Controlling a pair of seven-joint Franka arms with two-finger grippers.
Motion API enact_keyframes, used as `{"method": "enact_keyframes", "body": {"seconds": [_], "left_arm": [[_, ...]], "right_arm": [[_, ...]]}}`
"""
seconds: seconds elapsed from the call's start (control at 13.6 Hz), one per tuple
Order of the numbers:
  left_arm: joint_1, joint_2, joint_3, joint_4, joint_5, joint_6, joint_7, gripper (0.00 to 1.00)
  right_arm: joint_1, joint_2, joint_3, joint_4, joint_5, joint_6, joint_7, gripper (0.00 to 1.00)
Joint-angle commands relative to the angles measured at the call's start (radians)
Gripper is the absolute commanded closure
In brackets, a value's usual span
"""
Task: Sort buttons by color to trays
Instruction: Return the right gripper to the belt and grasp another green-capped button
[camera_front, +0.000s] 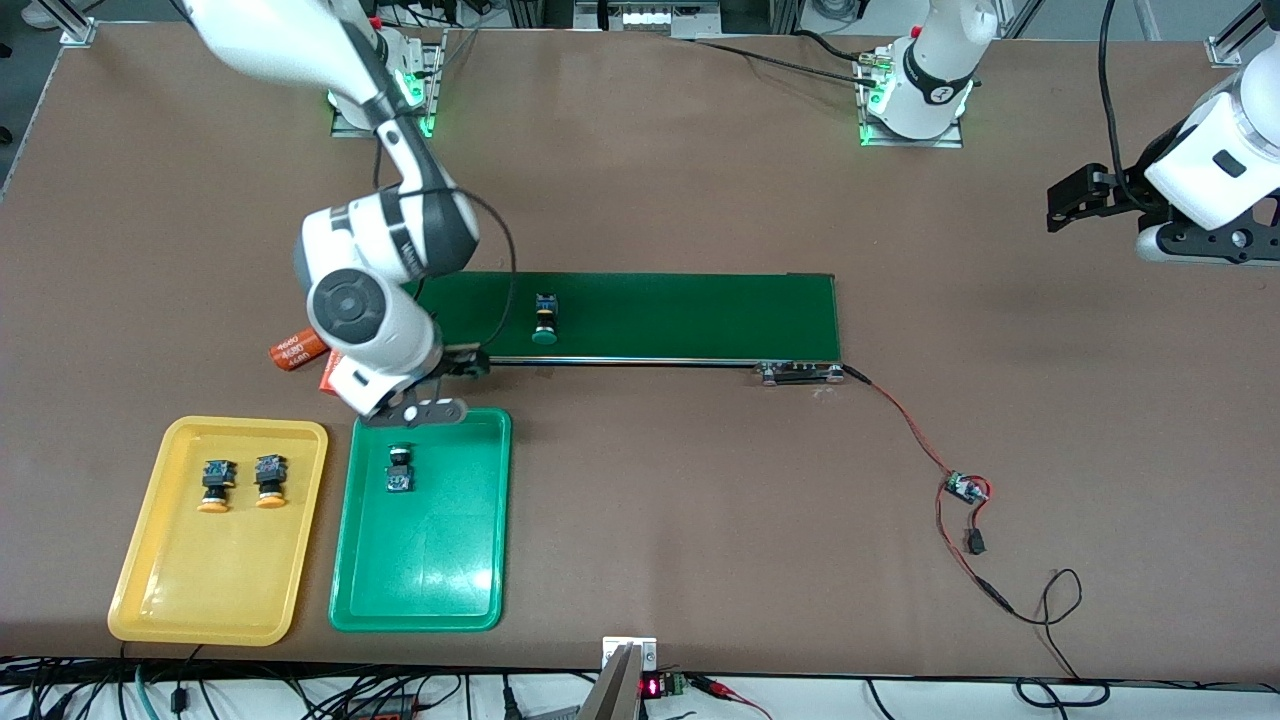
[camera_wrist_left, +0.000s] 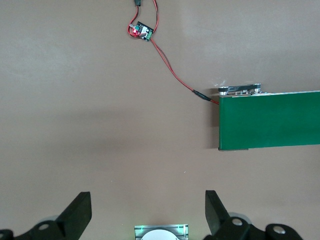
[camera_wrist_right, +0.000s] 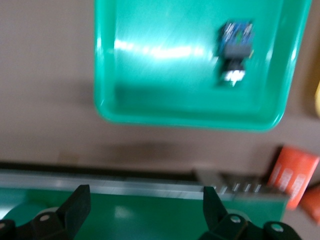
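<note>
Two yellow-capped buttons lie side by side in the yellow tray. One black-and-blue button lies in the green tray, at the end nearest the belt. A green-capped button sits on the dark green belt. My right gripper hangs open and empty over the belt's edge beside the green tray. At the left arm's end of the table, my left gripper waits open above bare table.
Orange cylinders lie by the belt's end at the right arm's side. A red-and-black wire runs from the belt's other end to a small circuit board.
</note>
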Motion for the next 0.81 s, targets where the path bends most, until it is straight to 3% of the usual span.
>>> {"method": "enact_keyframes", "body": {"seconds": [0.0,0.37,0.74], "left_arm": [[-0.002,0.006,-0.003,0.026,0.017,-0.022,0.012,0.00],[-0.003,0.006,-0.003,0.026,0.018,-0.022,0.012,0.00],[-0.003,0.006,-0.003,0.026,0.018,-0.022,0.012,0.00]], "right_arm": [[0.053,-0.066,0.015,-0.078,0.015,-0.062,0.114,0.00],[0.057,-0.095,0.111,-0.144,0.015,-0.039,0.260,0.00],[0.046,-0.093,0.137,-0.246,0.015,0.114,0.271,0.00]]}}
